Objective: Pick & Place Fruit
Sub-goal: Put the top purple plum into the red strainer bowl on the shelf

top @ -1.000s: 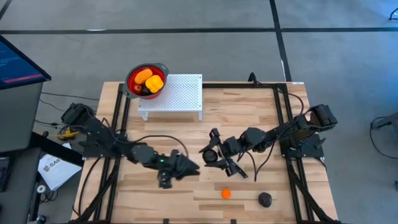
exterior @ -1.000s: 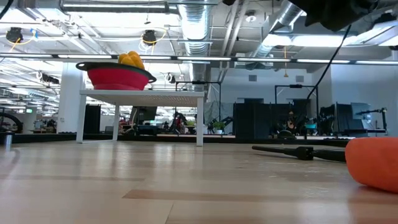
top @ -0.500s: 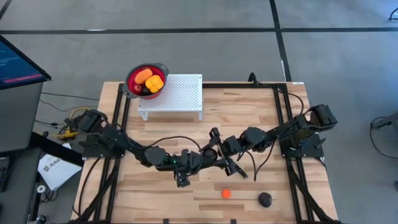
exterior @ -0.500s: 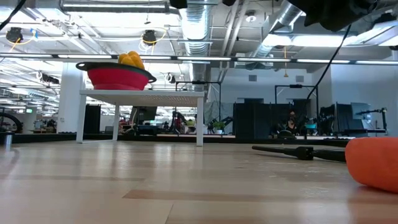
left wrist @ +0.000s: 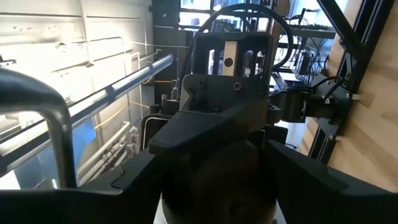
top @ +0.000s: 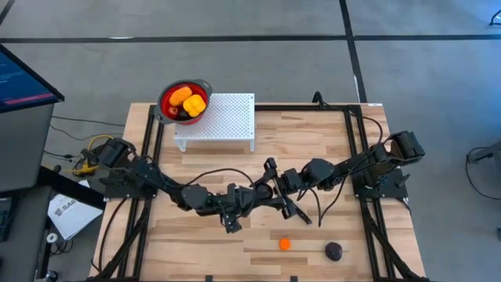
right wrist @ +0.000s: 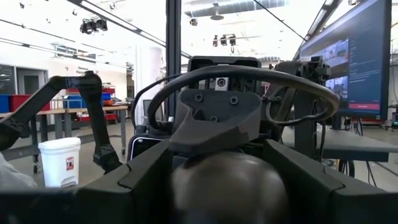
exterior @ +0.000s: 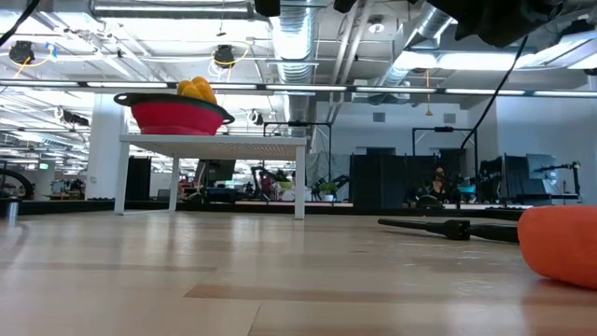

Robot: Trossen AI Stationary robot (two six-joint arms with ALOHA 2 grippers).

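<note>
High view, both jaws meeting mid-table round one dark rounded fruit (left wrist: 217, 180)

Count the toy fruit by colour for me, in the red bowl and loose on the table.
Orange: 2, bowl orange, table orange
Yellow: 1, bowl yellow
Red: 1, bowl red
Dark: 2, bowl dark, table dark
Total: 6
</note>
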